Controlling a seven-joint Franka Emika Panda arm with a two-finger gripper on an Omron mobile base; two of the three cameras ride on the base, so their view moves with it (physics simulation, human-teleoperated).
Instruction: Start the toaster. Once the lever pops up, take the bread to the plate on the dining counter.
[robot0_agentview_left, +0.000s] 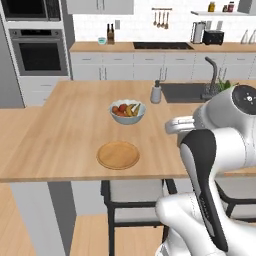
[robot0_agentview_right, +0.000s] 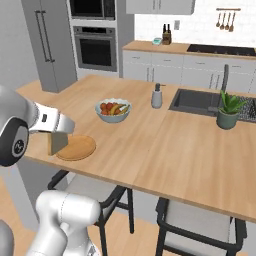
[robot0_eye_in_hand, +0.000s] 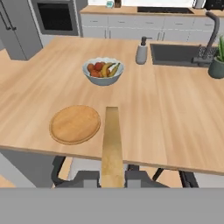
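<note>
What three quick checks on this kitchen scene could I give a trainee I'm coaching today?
1. True or false: the bread lies on the plate.
2. What sits just beyond the plate on the dining counter? A) fruit bowl B) kettle C) pan
3. Fill in: the gripper is shut on the ____.

Key: 1 false, the slice is held edge-on in the jaws, beside the plate. 2 A, the fruit bowl. 3 bread.

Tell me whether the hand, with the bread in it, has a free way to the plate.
Probably yes. The hand grips the bread edge-on at the near side of the dining counter; the plate lies bare just beside it, and the fruit bowl sits well beyond.
</note>
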